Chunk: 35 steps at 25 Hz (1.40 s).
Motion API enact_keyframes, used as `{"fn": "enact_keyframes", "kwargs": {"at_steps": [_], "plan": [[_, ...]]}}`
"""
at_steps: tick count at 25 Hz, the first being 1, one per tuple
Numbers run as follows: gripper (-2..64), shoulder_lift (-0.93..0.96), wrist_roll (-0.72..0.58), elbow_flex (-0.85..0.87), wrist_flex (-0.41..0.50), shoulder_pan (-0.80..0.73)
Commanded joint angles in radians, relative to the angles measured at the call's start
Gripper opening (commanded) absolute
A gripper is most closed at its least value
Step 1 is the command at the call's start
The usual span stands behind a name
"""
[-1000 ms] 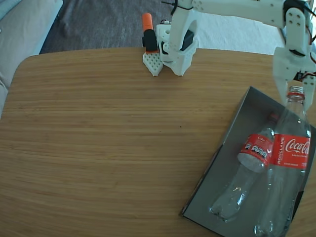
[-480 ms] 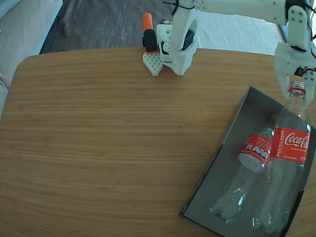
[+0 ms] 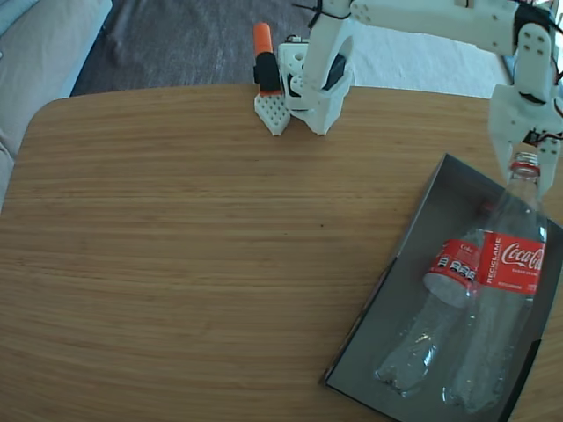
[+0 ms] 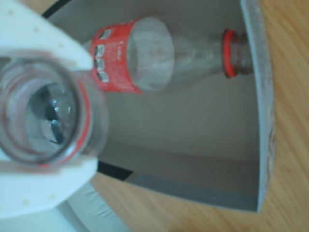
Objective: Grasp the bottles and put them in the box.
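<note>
Bottle (image 4: 41, 113) neck clamped between fingers (image 4: 38, 41).

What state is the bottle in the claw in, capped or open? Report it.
Open. The wrist view looks straight down the held bottle through its uncapped mouth, with the claw closed around the neck.

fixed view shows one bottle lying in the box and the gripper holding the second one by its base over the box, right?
Not quite. The gripper holds the second bottle by its neck, not its base; the fixed view shows the fingers at the red ring, and the wrist view shows them either side of the open mouth. The rest stands: the other bottle lies in the box.
</note>
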Motion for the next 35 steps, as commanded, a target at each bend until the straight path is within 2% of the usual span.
{"fn": "enact_keyframes", "kwargs": {"at_steps": [1, 8, 15, 24, 26, 32, 35], "plan": [[-0.4, 0.012, -0.009, -0.028, -0.029, 0.005], [0.0, -0.015, -0.011, -0.025, -0.044, 0.005], [-0.3, -0.04, -0.012, -0.025, -0.106, 0.006], [0.6, -0.048, -0.012, -0.015, -0.106, 0.011], [5.9, -0.049, -0.012, -0.011, -0.097, 0.015], [32.1, -0.032, 0.0, 0.017, -0.094, 0.031], [38.4, -0.032, 0.0, 0.017, -0.092, 0.049]]}}
